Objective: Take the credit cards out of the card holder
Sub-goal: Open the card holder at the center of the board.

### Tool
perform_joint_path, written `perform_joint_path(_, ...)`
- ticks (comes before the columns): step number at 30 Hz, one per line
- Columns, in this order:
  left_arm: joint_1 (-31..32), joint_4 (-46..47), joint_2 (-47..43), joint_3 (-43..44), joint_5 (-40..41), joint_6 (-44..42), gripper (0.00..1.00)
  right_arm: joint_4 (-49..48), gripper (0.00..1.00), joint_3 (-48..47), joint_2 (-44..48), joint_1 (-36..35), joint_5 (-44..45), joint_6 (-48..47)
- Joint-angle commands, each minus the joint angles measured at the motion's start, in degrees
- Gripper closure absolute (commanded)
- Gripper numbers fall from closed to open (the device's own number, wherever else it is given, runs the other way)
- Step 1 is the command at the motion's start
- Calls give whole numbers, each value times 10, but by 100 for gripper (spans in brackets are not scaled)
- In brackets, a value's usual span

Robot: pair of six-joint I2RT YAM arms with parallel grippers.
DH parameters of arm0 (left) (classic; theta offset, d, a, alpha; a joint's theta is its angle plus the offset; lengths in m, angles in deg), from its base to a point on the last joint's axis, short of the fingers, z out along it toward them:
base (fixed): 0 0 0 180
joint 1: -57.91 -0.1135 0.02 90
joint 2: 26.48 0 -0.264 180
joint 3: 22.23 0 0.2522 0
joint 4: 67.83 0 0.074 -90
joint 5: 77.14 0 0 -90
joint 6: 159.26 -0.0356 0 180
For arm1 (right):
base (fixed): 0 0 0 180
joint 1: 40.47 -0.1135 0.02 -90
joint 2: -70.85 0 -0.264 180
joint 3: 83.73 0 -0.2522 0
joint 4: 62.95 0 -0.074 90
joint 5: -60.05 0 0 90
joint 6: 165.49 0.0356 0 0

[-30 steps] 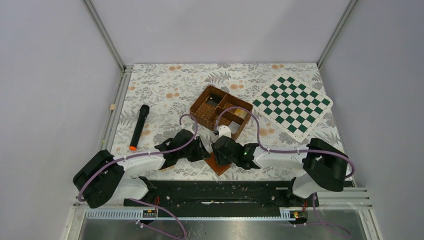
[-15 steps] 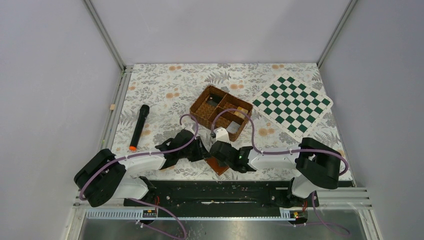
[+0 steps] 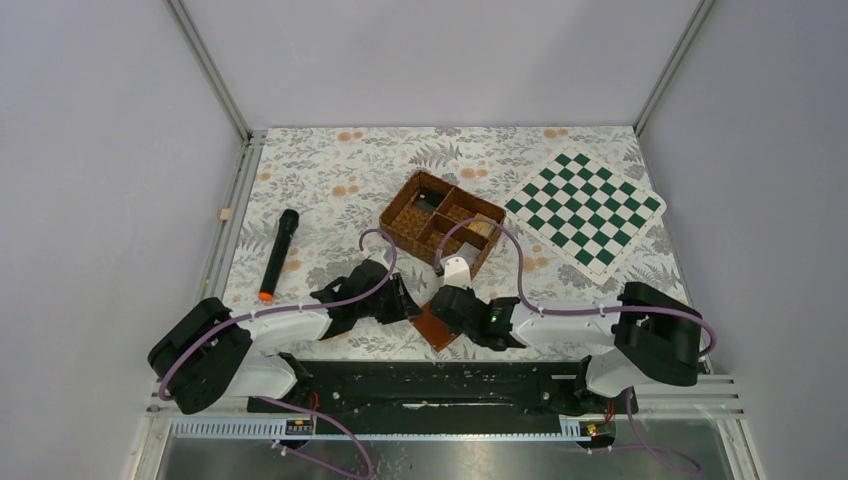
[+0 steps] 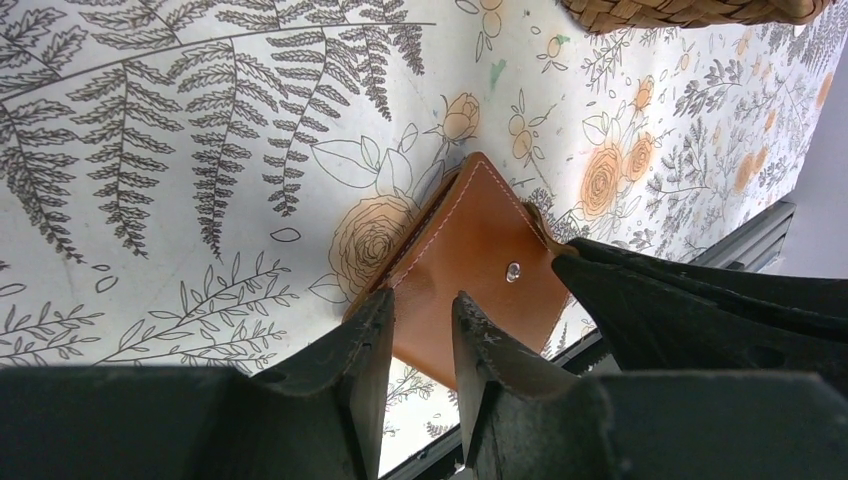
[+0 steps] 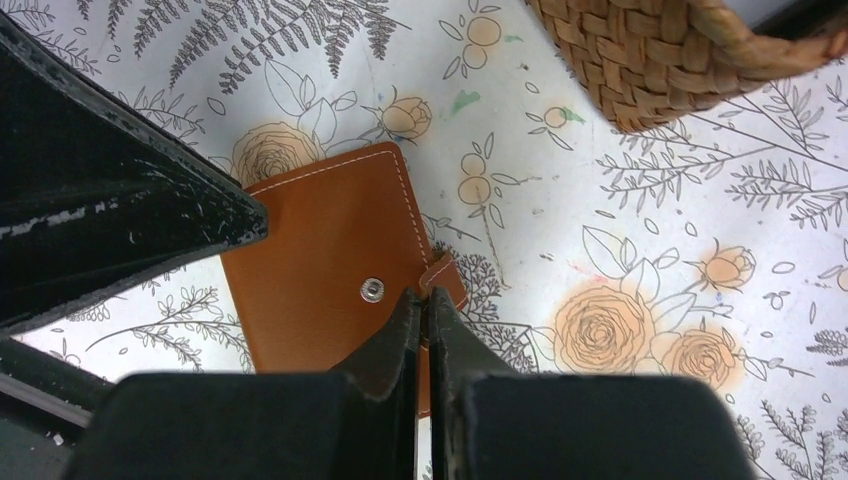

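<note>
- While the card holder (image 3: 436, 328) lies shut on the surface (image 3: 330, 170) at its near edge, between my two arms, I judge this to be the opening step. Nothing can come out until the cover is lifted.
- My left tool (image 4: 420, 305) sits at the holder's left corner, its fingers a narrow gap apart with brown cover showing between them. I take this as a steadying hold, though I cannot tell whether it presses down.
- My right tool (image 5: 421, 300) has its fingers closed together, with the tips right at the closing tab (image 5: 443, 272). I cannot tell whether the tab is caught between them.
- The snap stud (image 5: 373, 289) is bare, so I judge the tab to be undone and ready to pull back.
- Count of task things: one card holder, one tab, one stud. No credit cards are in view; presumably they are inside.
- Count of the rest: one woven basket (image 3: 398, 212) with three compartments just beyond the holder, one chessboard mat (image 3: 585, 212) at the far right, and one black stick with an orange tip (image 3: 279, 254) on the left.
</note>
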Motion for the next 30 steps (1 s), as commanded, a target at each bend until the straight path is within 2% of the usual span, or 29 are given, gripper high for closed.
perform_joint_path(1, -1, -47, -8, 11, 38, -26, 70, 25, 100, 20, 45, -1, 23, 24)
perform_joint_path(8, -1, -152, -72, 68, 70, -65, 55, 32, 100, 45, 160, -1, 12, 56)
perform_joint_path(13, 10, -180, -95, 74, 57, -87, 38, 11, 100, 71, 228, -1, -10, 87)
perform_joint_path(17, 32, -162, -99, 71, 41, -76, 31, -47, 100, 99, 269, -1, -34, 116)
perform_joint_path(20, 39, -113, -112, 49, 22, -47, 27, -51, 100, 101, 272, 0, -35, 126)
perform_joint_path(25, 41, -59, -116, 34, 12, -28, 24, -68, 100, 110, 278, -1, -47, 130)
perform_joint_path(30, 49, -54, -90, 54, 5, -25, 22, -93, 100, 122, 296, -1, -58, 133)
